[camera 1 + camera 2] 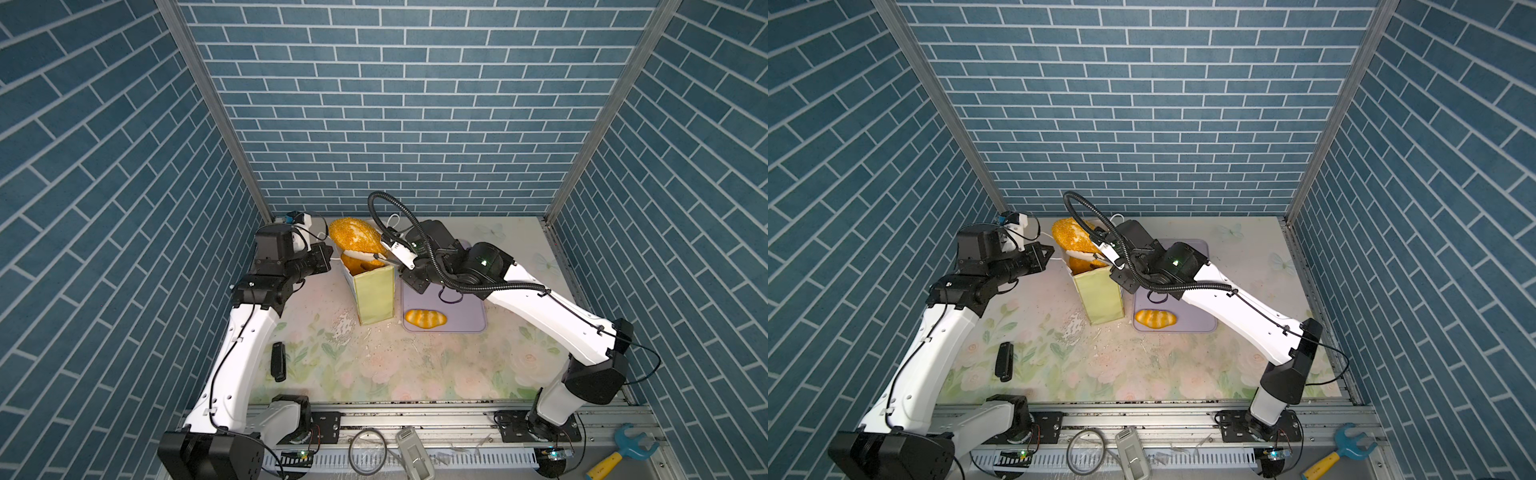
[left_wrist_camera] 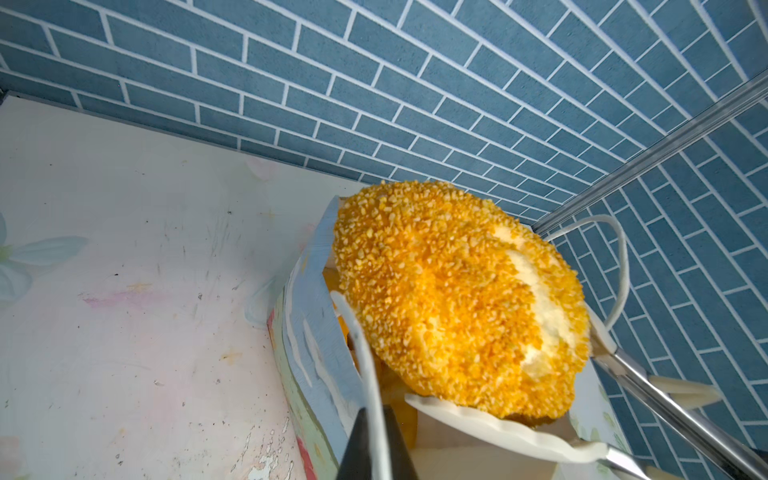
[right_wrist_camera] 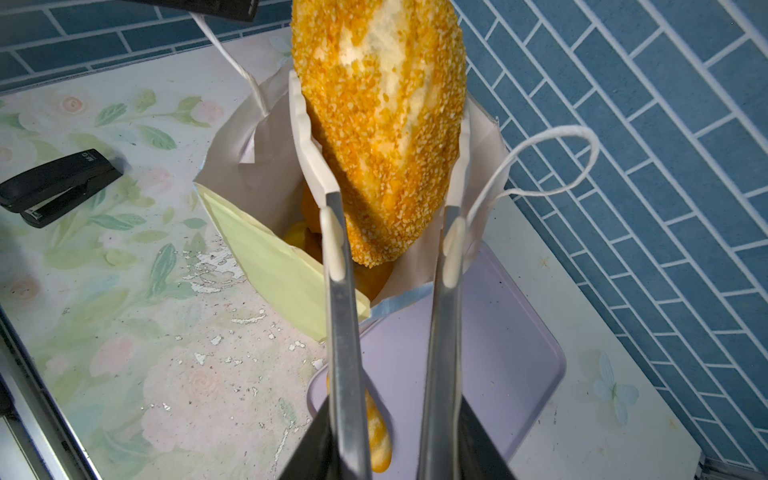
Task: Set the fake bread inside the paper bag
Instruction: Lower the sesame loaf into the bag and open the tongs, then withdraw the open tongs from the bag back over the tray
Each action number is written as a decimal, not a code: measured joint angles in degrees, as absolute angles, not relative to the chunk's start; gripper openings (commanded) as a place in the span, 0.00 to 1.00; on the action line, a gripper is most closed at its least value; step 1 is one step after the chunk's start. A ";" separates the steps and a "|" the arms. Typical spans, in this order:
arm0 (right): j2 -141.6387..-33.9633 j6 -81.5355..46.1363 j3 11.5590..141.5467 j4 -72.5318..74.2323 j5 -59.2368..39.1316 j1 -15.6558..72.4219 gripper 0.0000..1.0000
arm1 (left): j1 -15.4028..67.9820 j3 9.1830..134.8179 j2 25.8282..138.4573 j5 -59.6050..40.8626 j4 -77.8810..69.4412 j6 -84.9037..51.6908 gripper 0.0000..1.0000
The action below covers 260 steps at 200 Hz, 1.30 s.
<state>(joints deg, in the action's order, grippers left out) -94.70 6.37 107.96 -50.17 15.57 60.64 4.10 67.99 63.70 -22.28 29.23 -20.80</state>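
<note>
The large seeded loaf of fake bread [image 1: 357, 237] [image 1: 1073, 239] [image 2: 457, 299] [image 3: 382, 124] hangs tilted over the open mouth of the paper bag [image 1: 374, 299] [image 1: 1100, 299] [image 3: 266, 257], its lower end inside the rim. Metal tongs [image 3: 338, 332] with white tips clamp it, and my right gripper [image 1: 407, 268] [image 3: 395, 415] is shut on those tongs. My left gripper [image 1: 330, 251] [image 2: 376, 440] is shut on the bag's white cord handle [image 2: 365, 353]. Orange pastries [image 3: 299, 241] lie inside the bag. A striped roll [image 1: 426, 319] [image 1: 1155, 319] rests on the lilac tray [image 1: 465, 316].
A black stapler [image 1: 277, 361] [image 3: 62, 187] lies on the floral mat to the left of the bag. The bag's second handle [image 3: 552, 162] loops free on the far side. A blue and yellow toy wrench [image 1: 623, 451] sits by the front rail.
</note>
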 measured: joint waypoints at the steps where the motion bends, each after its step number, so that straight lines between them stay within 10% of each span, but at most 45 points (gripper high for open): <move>1: -94.63 6.33 107.92 -50.19 15.57 60.66 0.39 | 4.10 67.99 63.70 -22.28 29.23 -20.80 0.08; 72: -92.40 5.80 107.26 -51.44 16.36 60.75 0.53 | 4.10 67.55 62.83 -21.69 29.34 -20.80 0.08; 260: -87.61 12.47 113.71 -49.34 10.33 50.13 0.49 | 4.10 67.55 63.59 -21.54 29.41 -20.08 0.08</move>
